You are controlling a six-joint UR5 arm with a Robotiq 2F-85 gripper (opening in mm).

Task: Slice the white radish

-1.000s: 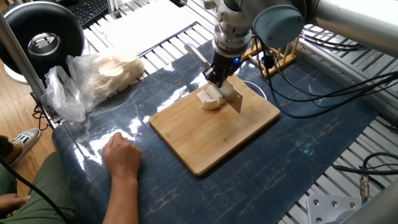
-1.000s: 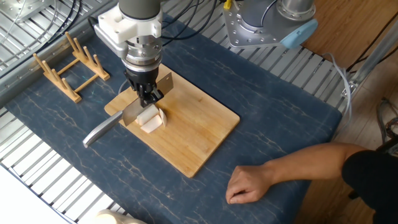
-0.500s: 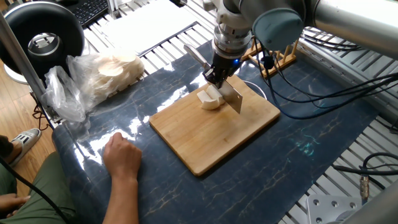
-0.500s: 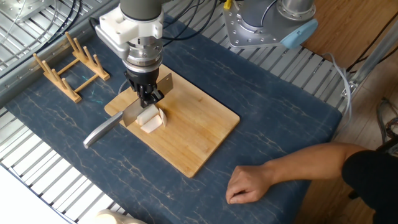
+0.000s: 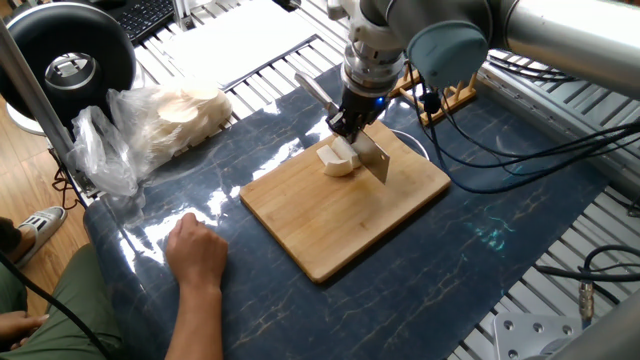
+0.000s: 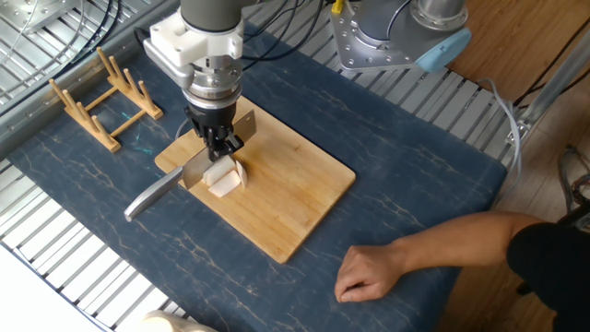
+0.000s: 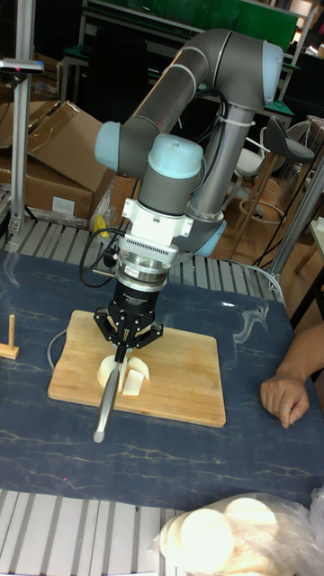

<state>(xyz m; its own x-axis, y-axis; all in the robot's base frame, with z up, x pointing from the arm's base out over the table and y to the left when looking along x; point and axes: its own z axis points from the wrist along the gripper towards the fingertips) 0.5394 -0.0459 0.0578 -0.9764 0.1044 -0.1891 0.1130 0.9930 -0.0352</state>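
Barely any change from a second ago: our gripper [image 6: 219,140] stays clamped on the knife [image 6: 187,171]. The blade sits in the white radish [image 6: 223,177] on the cutting board [image 6: 295,198], so we judge the slice unfinished.

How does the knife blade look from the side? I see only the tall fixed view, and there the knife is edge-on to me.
Observer: The other fixed view shows a broad rectangular blade. The knife, held in the pincer, is set down into the white radish.
Operator: What is beyond the bag of slices?
Observer: In one fixed view, a black ring-shaped device stands just behind the plastic bag.
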